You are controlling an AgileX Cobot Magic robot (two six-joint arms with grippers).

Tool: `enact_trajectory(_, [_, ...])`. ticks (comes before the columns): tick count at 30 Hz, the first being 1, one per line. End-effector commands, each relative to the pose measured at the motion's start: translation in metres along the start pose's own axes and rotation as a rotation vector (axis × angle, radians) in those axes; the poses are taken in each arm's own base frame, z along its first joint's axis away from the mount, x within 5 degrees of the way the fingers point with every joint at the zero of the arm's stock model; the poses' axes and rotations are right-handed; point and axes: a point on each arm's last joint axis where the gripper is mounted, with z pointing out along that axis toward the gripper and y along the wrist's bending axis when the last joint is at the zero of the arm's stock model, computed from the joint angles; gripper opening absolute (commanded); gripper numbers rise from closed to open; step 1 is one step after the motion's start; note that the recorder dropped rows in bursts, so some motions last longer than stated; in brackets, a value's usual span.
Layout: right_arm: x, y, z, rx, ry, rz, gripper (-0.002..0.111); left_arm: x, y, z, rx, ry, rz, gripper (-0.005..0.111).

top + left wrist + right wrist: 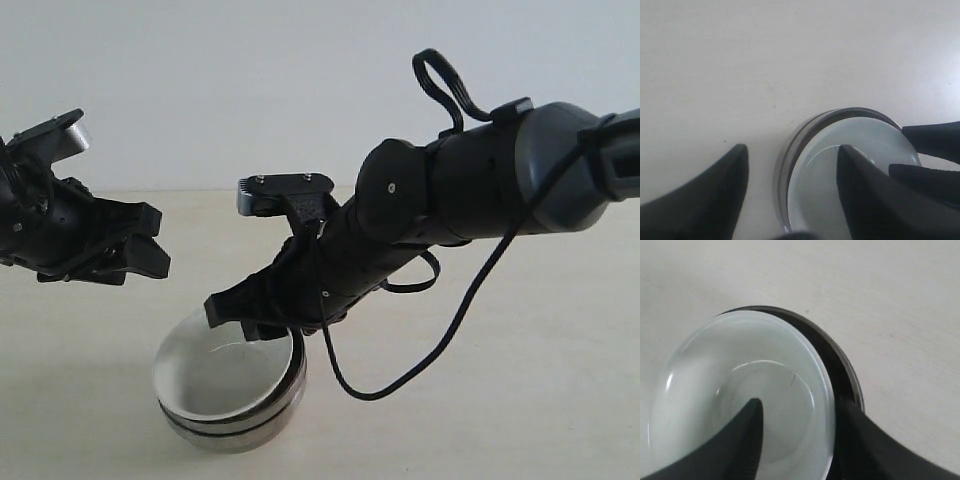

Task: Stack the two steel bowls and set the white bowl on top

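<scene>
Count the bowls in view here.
3, all in one stack: the lower steel bowl at the bottom, the upper steel bowl nested in it, the white bowl tilted on top. Only the steel bowls' outer walls show.

Exterior view wide, angled down, wrist views close above, all sharing the white bowl (225, 365)

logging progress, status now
Left gripper open, empty, aside. Right gripper open, straddling rim of round cream-white ceramic bowl. It sits in stacked round shiny steel bowls.
</scene>
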Motion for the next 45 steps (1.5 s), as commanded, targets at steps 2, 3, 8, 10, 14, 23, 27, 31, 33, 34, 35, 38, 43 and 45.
enact_trajectory(2, [0.003, 0.000, -0.001, 0.011, 0.020, -0.061, 0.040, 0.001, 0.000, -0.001, 0.003, -0.002, 0.011, 0.050])
enact_trajectory(3, [0.003, 0.000, -0.001, 0.019, 0.021, -0.079, 0.040, 0.001, 0.000, -0.001, 0.003, -0.002, 0.011, 0.050])
enact_trajectory(8, [-0.005, -0.005, -0.018, 0.052, -0.019, -0.104, 0.040, 0.001, 0.000, -0.001, 0.003, -0.002, 0.016, 0.050])
enact_trajectory(10, [-0.009, -0.002, -0.027, 0.054, -0.044, -0.097, 0.040, 0.001, 0.000, -0.001, 0.003, -0.004, 0.016, 0.050])
enact_trajectory(14, [-0.009, -0.005, -0.037, 0.106, -0.035, -0.088, 0.035, 0.006, -0.002, -0.003, 0.021, 0.044, 0.034, 0.050])
enact_trajectory(23, [0.003, -0.007, -0.070, 0.119, -0.215, -0.061, 0.000, 0.012, -0.012, -0.043, 0.015, -0.101, 0.024, 0.023])
enact_trajectory(27, [0.019, -0.013, -0.088, 0.105, -0.327, -0.024, 0.000, 0.025, -0.018, -0.067, 0.018, -0.173, 0.039, 0.008])
enact_trajectory(31, [0.045, -0.017, -0.102, 0.103, -0.364, -0.033, 0.000, 0.044, -0.024, -0.089, 0.030, -0.263, 0.028, 0.004])
enact_trajectory(33, [0.060, -0.020, -0.111, 0.091, -0.429, -0.024, 0.000, 0.056, -0.027, -0.102, 0.052, -0.343, -0.002, 0.004])
enact_trajectory(34, [0.065, -0.021, -0.114, 0.084, -0.464, -0.017, 0.000, 0.062, -0.029, -0.110, 0.065, -0.389, -0.014, 0.004])
enact_trajectory(35, [0.070, -0.022, -0.121, 0.073, -0.520, -0.017, 0.000, 0.070, -0.030, -0.117, 0.080, -0.436, -0.034, 0.004])
enact_trajectory(38, [0.092, -0.026, -0.134, 0.051, -0.632, 0.004, 0.000, 0.095, -0.030, -0.132, 0.107, -0.562, -0.061, 0.004])
enact_trajectory(43, [0.120, -0.031, -0.158, 0.023, -0.776, 0.007, 0.000, 0.135, -0.029, -0.153, 0.125, -0.744, -0.044, 0.004])
enact_trajectory(45, [0.130, -0.032, -0.166, 0.013, -0.825, 0.007, 0.000, 0.150, -0.026, -0.155, 0.125, -0.802, -0.041, 0.004])
